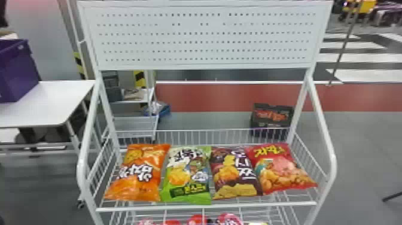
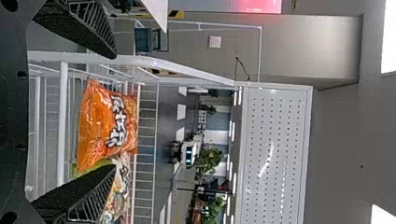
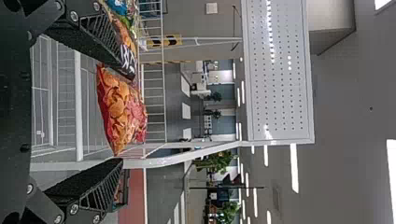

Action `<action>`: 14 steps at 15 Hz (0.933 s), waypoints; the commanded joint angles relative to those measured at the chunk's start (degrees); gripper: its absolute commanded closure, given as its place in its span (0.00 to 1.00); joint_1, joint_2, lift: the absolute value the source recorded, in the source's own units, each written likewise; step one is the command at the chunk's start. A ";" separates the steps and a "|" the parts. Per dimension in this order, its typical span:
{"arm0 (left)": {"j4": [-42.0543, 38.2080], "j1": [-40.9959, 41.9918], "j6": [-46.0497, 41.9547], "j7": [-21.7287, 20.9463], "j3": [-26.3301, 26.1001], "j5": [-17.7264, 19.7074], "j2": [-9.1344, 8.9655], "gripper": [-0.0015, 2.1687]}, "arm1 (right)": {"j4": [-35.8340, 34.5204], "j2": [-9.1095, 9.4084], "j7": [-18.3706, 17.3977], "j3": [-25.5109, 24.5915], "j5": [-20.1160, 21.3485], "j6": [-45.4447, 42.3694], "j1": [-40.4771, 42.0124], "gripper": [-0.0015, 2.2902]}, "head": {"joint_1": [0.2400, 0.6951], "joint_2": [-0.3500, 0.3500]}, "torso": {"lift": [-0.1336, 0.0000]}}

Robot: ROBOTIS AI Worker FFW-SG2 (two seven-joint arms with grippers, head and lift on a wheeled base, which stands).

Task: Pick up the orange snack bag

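orange snack bag (image 1: 139,173) on wire shelf (image 1: 206,206), seen btwn but beyond open fingers of l gripper (image 2: 115,111); r gripper (image 3: 127,118) also open.

This looks like a large indoor lab or test hall with a shop-style display in it: ahead of the left tool (image 2: 115,111) stands a white wire rack (image 1: 206,206) of snack bags (image 1: 143,179), topped by a perforated panel (image 1: 203,39). Farther from that tool, beyond the rack, are a red floor band (image 1: 209,95), painted crossing stripes (image 1: 359,57), black-and-yellow hazard markings (image 1: 139,78) and ceiling strip lights (image 3: 294,168).
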 commanded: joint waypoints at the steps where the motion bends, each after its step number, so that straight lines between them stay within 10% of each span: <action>1: 1.42 -4.58 2.92 -0.23 -1.63 0.06 0.06 0.02 | 0.05 0.11 0.00 0.08 0.00 0.00 0.00 0.07 | 0.57 0.50 | 1.00; 14: 19.87 -38.86 28.93 3.29 -14.37 0.06 -4.51 0.02 | 0.67 0.46 0.00 0.87 0.44 0.00 -0.35 0.07 | 0.57 0.50 | 1.00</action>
